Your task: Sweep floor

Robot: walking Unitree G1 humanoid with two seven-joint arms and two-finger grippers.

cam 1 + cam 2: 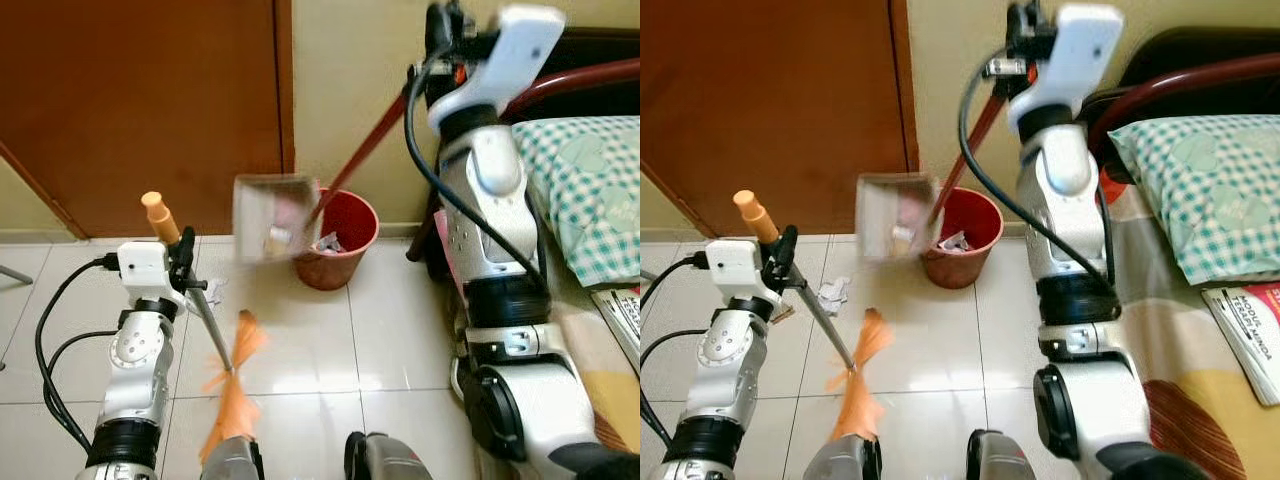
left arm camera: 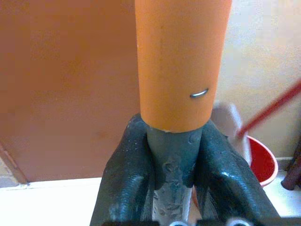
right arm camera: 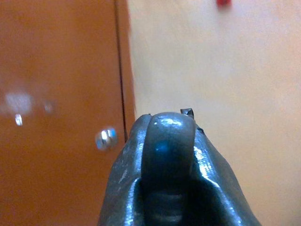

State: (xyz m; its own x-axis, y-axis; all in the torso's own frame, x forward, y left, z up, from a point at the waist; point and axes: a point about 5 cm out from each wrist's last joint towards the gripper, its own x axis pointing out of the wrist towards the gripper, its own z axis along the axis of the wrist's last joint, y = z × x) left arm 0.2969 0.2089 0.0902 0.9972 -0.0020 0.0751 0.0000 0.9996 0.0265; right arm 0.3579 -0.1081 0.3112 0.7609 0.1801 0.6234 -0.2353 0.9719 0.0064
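My left gripper point(image 1: 183, 262) is shut on the grey shaft of a broom point(image 1: 213, 330), just below its orange cap point(image 2: 181, 61). The broom's orange bristles point(image 1: 235, 385) rest on the tiled floor near my feet. My right gripper point(image 1: 438, 45), raised high by the wall, is shut on the long red handle point(image 1: 365, 150) of a grey dustpan point(image 1: 272, 218). The dustpan is blurred and hangs tilted at the rim of a red bin point(image 1: 345, 245), with paper scraps on it. More scraps lie inside the bin. A crumpled paper point(image 1: 833, 293) lies on the floor beside the broom shaft.
A brown door point(image 1: 140, 100) stands at the back left, next to a cream wall. A bed with a green checked pillow point(image 1: 585, 190) and a book point(image 1: 1252, 335) is close on my right. Its dark red frame point(image 1: 590, 80) curves behind my right arm.
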